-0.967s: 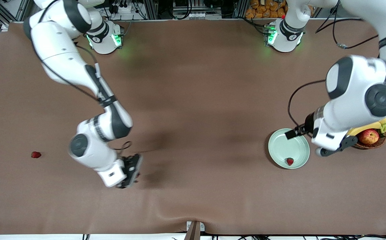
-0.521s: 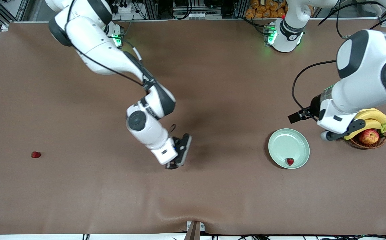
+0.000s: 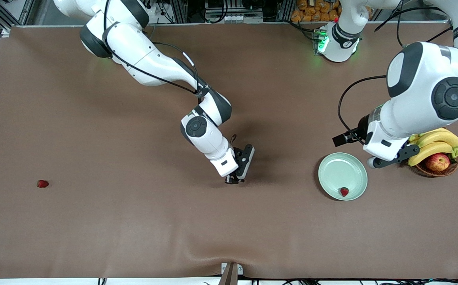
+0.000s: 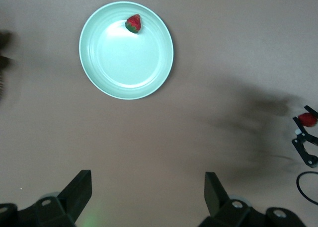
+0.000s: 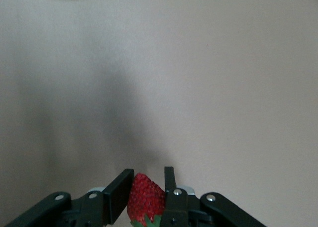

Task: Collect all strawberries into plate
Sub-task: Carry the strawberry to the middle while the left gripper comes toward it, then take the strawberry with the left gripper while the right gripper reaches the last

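Brown tabletop (image 3: 276, 221) holds my plate (image 3: 334, 171) with one strawberry (image 3: 344, 192). Right tool (image 5: 147, 188) grips another berry (image 5: 145, 199) over it; left tool (image 4: 148, 187) hangs wide.

The plate (image 3: 342, 176) is a round, pale mint-green shallow dish with a raised rim, lying flat on the brown bench toward the left arm's end. One strawberry (image 3: 344, 192) — small, red, green-capped — lies in it against the rim, at the side nearest the front camera. A second berry (image 5: 145, 200) is pinched between the fingers of the right tool (image 3: 233, 181), up over the middle of the bench. The third (image 3: 42, 183) lies on the bare bench toward the right arm's end — well apart from the plate.
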`<state>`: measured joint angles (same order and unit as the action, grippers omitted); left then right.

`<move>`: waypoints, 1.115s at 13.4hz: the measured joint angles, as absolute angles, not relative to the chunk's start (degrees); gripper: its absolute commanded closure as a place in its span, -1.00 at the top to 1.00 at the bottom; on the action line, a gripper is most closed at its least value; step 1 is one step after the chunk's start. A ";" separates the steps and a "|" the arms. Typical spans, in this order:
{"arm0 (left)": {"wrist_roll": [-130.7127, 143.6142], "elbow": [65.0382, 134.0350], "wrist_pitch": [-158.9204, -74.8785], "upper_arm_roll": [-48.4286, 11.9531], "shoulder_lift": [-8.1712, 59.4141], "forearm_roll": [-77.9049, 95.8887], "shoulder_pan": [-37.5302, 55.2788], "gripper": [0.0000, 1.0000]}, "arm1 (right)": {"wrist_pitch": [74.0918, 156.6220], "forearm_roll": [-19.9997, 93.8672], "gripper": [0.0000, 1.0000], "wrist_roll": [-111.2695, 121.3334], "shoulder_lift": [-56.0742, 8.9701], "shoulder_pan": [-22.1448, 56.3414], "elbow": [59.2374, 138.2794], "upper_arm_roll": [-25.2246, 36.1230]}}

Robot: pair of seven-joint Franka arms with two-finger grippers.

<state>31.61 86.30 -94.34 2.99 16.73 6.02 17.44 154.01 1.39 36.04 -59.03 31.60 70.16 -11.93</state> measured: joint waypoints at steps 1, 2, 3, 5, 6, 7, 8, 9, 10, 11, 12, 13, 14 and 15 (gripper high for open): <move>31.76 86.37 -94.38 2.46 16.90 6.02 17.55 1.00 | 154.05 1.39 -0.24 36.03 -59.48 31.62 70.17 -11.92; 32.08 86.40 -94.52 2.04 17.17 6.02 17.79 1.00 | 154.23 1.39 0.64 35.96 -59.85 31.73 70.16 -11.92; 32.87 86.40 -94.67 1.79 17.41 6.02 18.04 1.00 | 154.40 1.39 1.00 35.82 -60.07 31.91 70.16 -11.92; 35.04 86.40 -95.03 1.51 17.79 6.02 18.71 1.00 | 154.52 1.39 1.00 35.56 -60.16 32.16 70.16 -11.93; 36.34 86.41 -95.27 1.46 17.97 6.02 19.19 1.00 | 154.60 1.39 1.00 35.51 -60.16 32.18 70.11 -11.92; 37.74 86.41 -95.61 1.45 18.14 6.02 19.67 1.00 | 154.71 1.39 1.00 35.42 -60.15 32.18 70.02 -11.91; 39.50 86.42 -96.09 1.42 18.35 6.02 20.28 1.00 | 154.94 1.41 1.00 35.26 -60.12 32.16 69.77 -11.84; 41.36 86.44 -96.73 1.40 18.61 6.02 20.90 1.00 | 155.10 1.44 1.00 35.16 -59.92 32.11 69.37 -11.74; 43.03 86.44 -97.62 1.37 18.92 6.02 21.47 1.00 | 155.10 1.48 1.00 35.12 -59.43 32.01 69.07 -11.67; 44.40 86.47 -98.80 1.35 19.37 6.02 22.10 1.00 | 154.86 1.53 1.00 35.10 -58.62 31.80 68.95 -11.55; 45.50 86.54 -100.44 1.35 20.06 6.02 22.69 1.00 | 153.98 1.59 1.00 35.09 -57.66 31.38 68.92 -11.46; 46.32 86.70 -102.78 1.33 21.14 6.02 23.29 1.00 | 152.40 1.64 1.00 35.09 -56.58 30.70 68.91 -11.36; 46.80 86.95 -105.73 1.33 22.64 6.02 23.92 1.00 | 150.56 1.67 1.00 35.09 -55.46 29.73 68.90 -11.23; 47.46 87.19 -109.22 1.25 24.67 6.02 24.76 1.00 | 148.62 1.71 1.00 35.09 -54.35 28.40 68.90 -11.09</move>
<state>47.46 87.19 -109.22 1.25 24.67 6.02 24.76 148.62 1.71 35.09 -54.35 28.40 68.90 -11.09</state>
